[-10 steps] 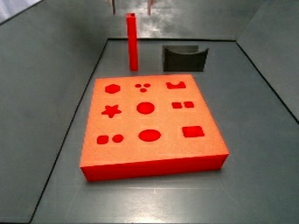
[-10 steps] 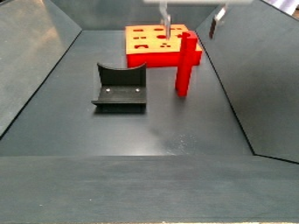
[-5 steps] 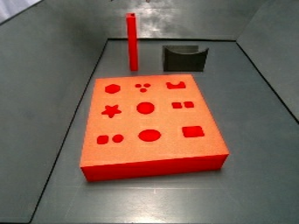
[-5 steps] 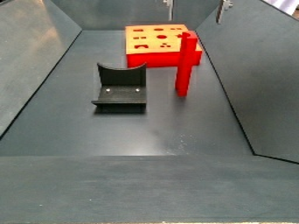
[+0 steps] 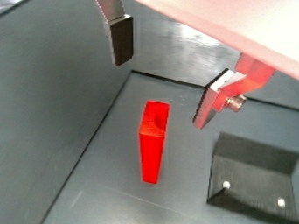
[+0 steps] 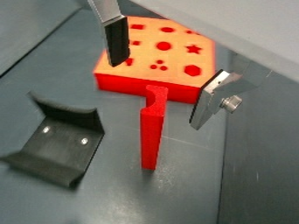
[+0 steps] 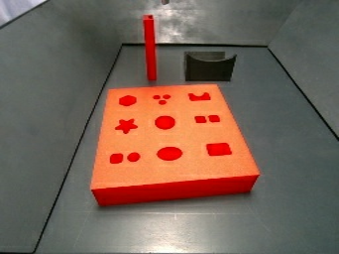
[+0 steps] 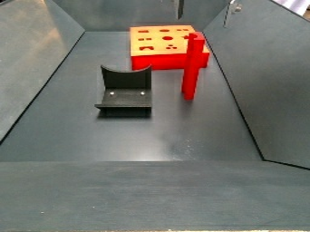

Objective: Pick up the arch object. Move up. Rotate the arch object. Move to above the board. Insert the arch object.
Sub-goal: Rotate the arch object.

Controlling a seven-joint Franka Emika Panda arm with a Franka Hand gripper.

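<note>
The arch object (image 7: 150, 48) is a tall bright red post standing upright on the floor behind the board (image 7: 166, 129), a large flat orange-red slab with darker cut-outs. Both also show in a side view, the arch object (image 8: 191, 65) in front of the board (image 8: 160, 41). My gripper (image 6: 158, 93) is open and empty, well above the arch object's top (image 6: 152, 122), one finger (image 6: 117, 44) on each side. In a wrist view the gripper (image 5: 162, 92) hangs over the post (image 5: 152, 149). Only the fingertips (image 8: 179, 9) show in a side view.
The fixture (image 7: 209, 65), a dark bracket with a curved notch, stands beside the arch object; it also shows in a side view (image 8: 125, 88) and in both wrist views (image 5: 251, 171) (image 6: 59, 140). Grey sloping walls enclose the floor.
The gripper has moved up, away from the arch object, and its fingers now only show at the upper edge of the side views. The arch object and board have not moved.
</note>
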